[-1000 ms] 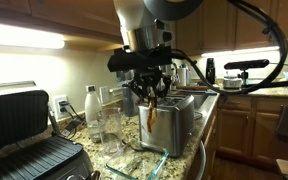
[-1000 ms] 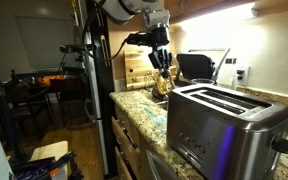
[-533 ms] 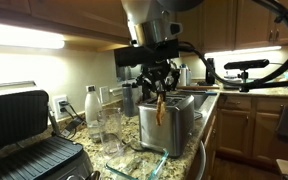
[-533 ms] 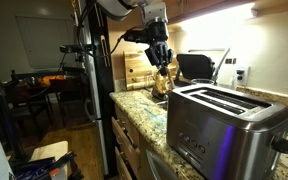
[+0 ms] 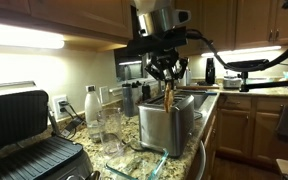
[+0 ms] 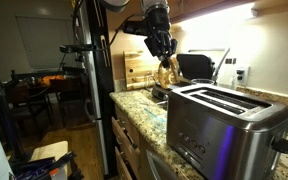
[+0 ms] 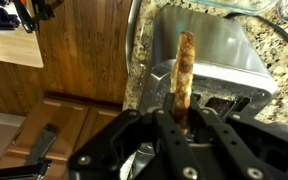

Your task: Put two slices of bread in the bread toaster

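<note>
Wrist view, closest first: gripper [image 7: 182, 118] with its jaws clamped on a slice of bread [image 7: 184, 70]. The slice is seen edge-on, thin and tan-brown, sticking out straight from between the fingers. Past it is the toaster [image 7: 209, 55], with brushed steel sides, sitting on the granite counter [image 7: 136, 70]; wooden cabinet fronts [image 7: 79, 50] lie further off.

Exterior views agree: the gripper [image 5: 169, 72] points down and the slice [image 5: 172, 97] hangs vertical, its lower edge about level with the toaster [image 5: 167, 122] top. From the other side the slice [image 6: 166, 72] hangs just above the far end of the toaster's slots, and both slots look empty. I can't pick out a second slice anywhere. The black contact grill [image 5: 24, 135] is well apart and not involved.

Step, as I judge it: carrying the first slice to the toaster, insertion not yet done. Next move needs the slice lined up over one slot with its thin edge running along the slot's length, then a straight descent and release once most of it is inside. The risk is the edge catching the slot rim, so the slice tilts or slips in the grip.
</note>
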`<state>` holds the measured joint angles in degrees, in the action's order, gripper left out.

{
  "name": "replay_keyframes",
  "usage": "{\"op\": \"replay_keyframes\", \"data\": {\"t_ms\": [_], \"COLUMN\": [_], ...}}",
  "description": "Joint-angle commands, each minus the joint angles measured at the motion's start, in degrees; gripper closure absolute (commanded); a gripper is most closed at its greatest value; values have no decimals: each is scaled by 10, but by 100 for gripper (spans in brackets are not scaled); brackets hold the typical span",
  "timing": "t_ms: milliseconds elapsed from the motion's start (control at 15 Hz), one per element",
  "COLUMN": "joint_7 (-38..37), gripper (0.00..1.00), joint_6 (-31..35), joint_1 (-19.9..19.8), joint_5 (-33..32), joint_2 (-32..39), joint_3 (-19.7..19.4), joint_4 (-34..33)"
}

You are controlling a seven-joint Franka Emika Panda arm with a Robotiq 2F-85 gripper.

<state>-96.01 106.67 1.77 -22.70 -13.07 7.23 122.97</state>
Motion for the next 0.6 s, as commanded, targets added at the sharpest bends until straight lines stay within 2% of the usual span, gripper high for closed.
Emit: {"op": "replay_keyframes", "data": {"t_ms": [0,533], "joint_7": [-17,-26], "gripper": [92,92], "joint_6": [-18,-16], "joint_1": [-11,-31], "joint_5": [-20,-46], "joint_2": [-16,-6], "joint_3": [3,-2], "joint_4": [5,-1]}}
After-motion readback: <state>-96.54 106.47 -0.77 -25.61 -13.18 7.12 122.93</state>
